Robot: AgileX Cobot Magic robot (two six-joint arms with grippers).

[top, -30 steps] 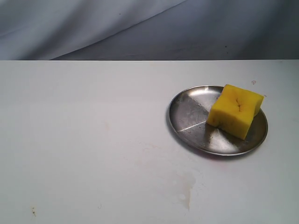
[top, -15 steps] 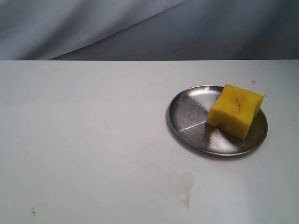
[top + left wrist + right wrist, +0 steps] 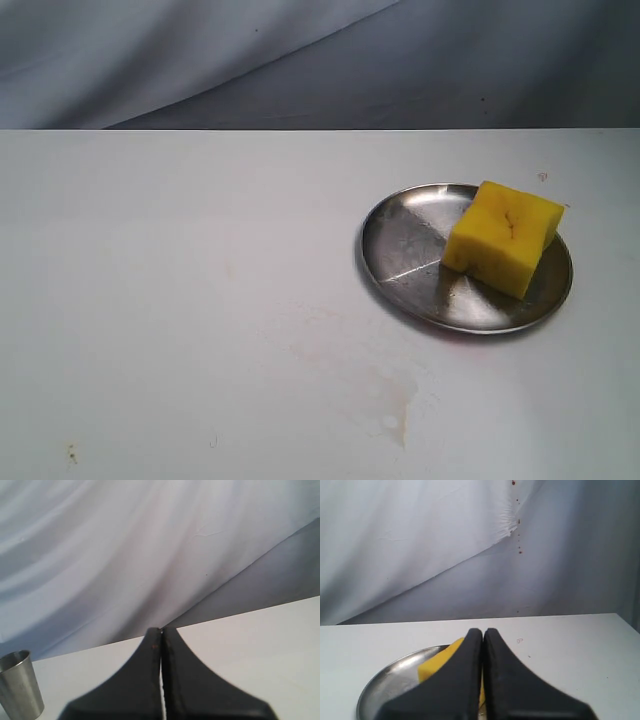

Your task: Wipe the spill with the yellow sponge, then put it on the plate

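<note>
The yellow sponge (image 3: 503, 237) rests on the right half of the steel plate (image 3: 405, 245), on the right of the table in the exterior view. No glossy orange puddle shows; only a faint pale smear (image 3: 398, 405) marks the table in front of the plate. Neither gripper appears in the exterior view. My right gripper (image 3: 483, 632) is shut, its dark fingers pressed together with nothing between them; behind them lie the sponge (image 3: 437, 661) and the plate (image 3: 385, 682). My left gripper (image 3: 161, 630) is shut on nothing, above bare table.
A small steel cup (image 3: 20, 687) stands at the edge of the left wrist view. A grey-white cloth backdrop (image 3: 300, 60) hangs behind the table's far edge. Tiny brown specks (image 3: 71, 454) dot the table's near left corner.
</note>
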